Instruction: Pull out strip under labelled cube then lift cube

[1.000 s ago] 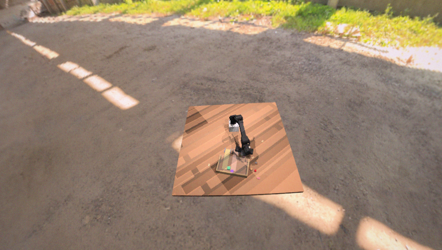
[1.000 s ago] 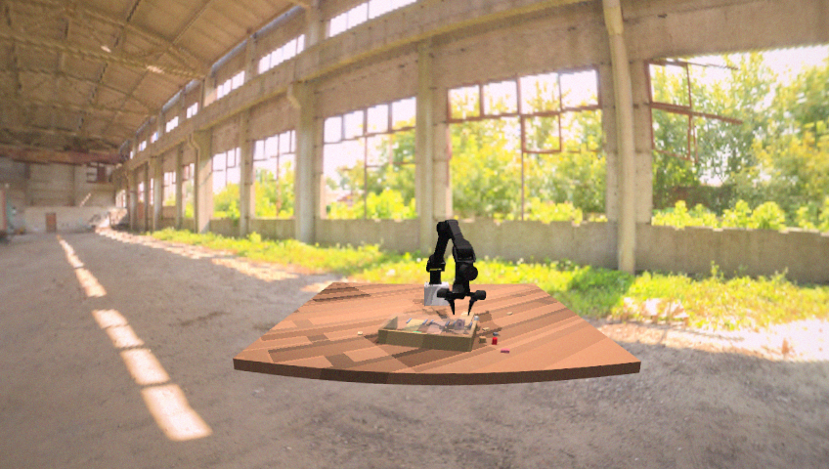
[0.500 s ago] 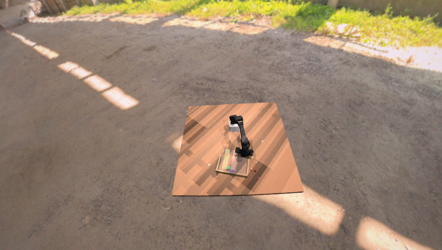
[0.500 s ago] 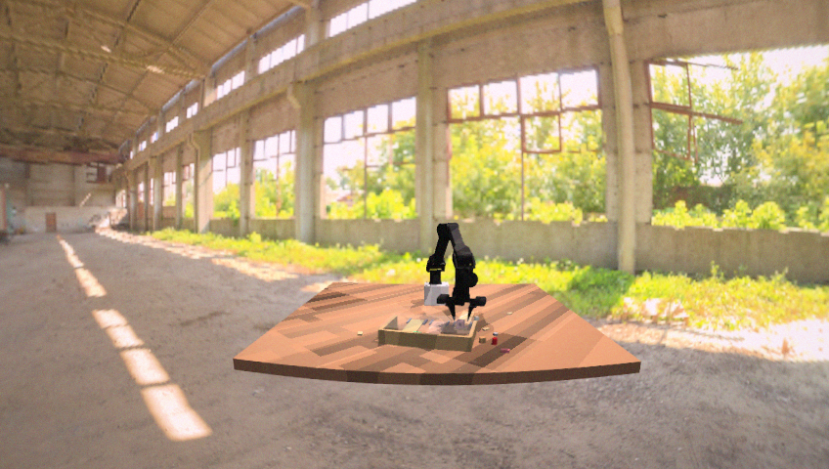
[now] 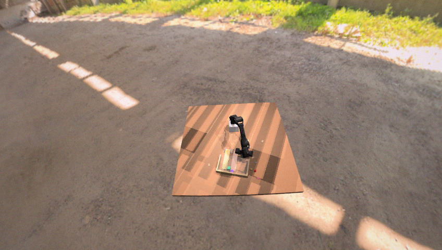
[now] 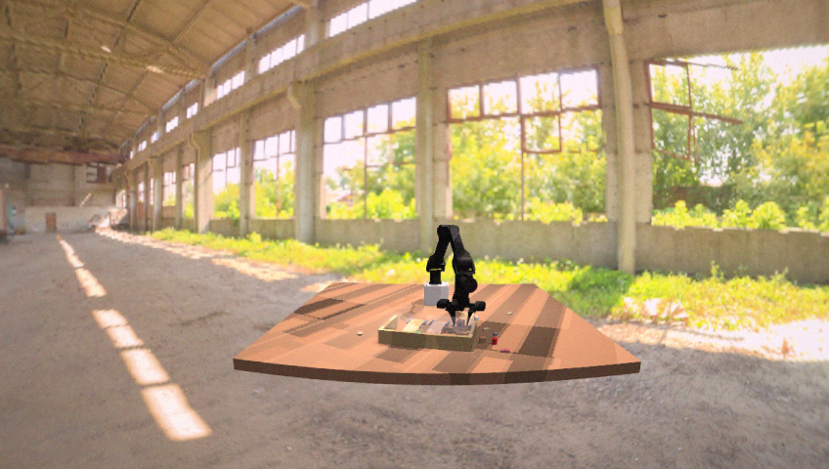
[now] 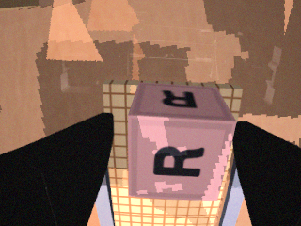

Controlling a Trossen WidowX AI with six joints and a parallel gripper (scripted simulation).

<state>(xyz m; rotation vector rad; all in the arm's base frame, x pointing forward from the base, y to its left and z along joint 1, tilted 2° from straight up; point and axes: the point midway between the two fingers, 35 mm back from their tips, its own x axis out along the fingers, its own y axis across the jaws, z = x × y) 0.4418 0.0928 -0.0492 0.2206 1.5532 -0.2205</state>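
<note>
The pink cube labelled R [image 7: 181, 157] sits on the far end of a strip with a tan grid pattern [image 7: 119, 105] in the wrist view. My gripper [image 7: 175, 128] [image 6: 460, 325] is partly open and straddles the cube. The right finger is very close to the cube's side, and a gap shows between the left finger and the cube. The strip's near part runs out of the bottom of the wrist view. Neither the cube's label nor the grid pattern can be made out in the top and exterior views.
A low-walled tray [image 5: 232, 174] [image 6: 427, 341] surrounds the work area. A cream strip [image 5: 225, 158] and a green block [image 5: 228, 167] are in its left part. Bluish rails [image 7: 103, 202] flank the gridded strip. A red piece [image 5: 255, 170] [image 6: 494, 340] lies right of the tray.
</note>
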